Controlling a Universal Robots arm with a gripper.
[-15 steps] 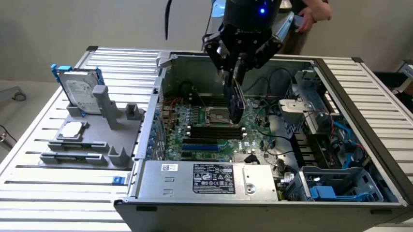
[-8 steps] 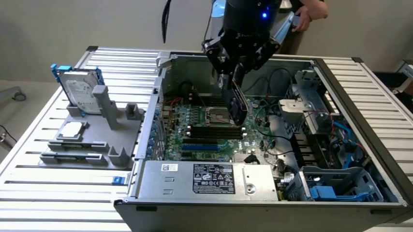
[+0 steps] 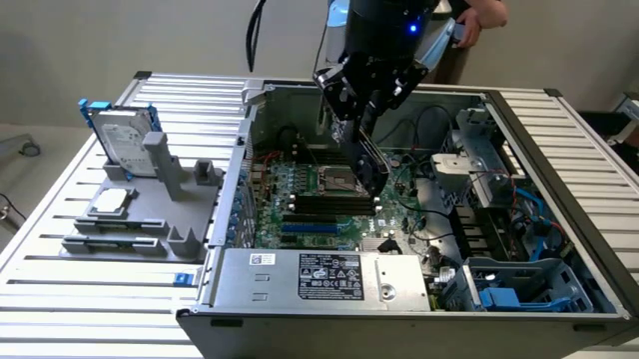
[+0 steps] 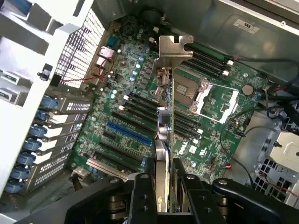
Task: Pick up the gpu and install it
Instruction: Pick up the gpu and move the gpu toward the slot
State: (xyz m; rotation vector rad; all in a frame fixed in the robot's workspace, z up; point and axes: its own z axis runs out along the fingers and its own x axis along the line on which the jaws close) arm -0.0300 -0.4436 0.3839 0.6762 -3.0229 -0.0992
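Grey plastic fixture [image 3: 150, 224] at the exterior view's left, on the slatted counter [image 3: 60, 314], carries the silver hard drive [image 3: 125, 138] in its blue frame, well apart from the work; beside it lies the open computer case [image 3: 239, 149], its green motherboard [image 3: 299, 187] facing up.

The jaws, partway closed, grip the gpu [image 3: 367, 161] by one end; the card hangs about level, apart from the board, above the black memory slots [image 3: 330, 202] and near the processor socket [image 3: 334, 178]. In the wrist view the gpu [image 4: 170, 121] runs edge-on away from the fingers [image 4: 140, 196], its silver bracket [image 4: 175, 46] at the far end.

The blue slot [image 3: 310, 224] sits at about eight o'clock from the card's lower corner in the exterior view; which slot is meant I cannot tell.

To carry this step well, I judge the grip should stay square so the thin card does not twist; the card wants turning about the vertical until its contact edge runs along the slot, bracket toward the rear wall; travel should be slow and clear of the memory latches and the socket.

At two o'clock from the card lie loose cables [image 3: 432, 120], a likely snag; at one o'clock, beyond the case, a person's hand [image 3: 479, 19].
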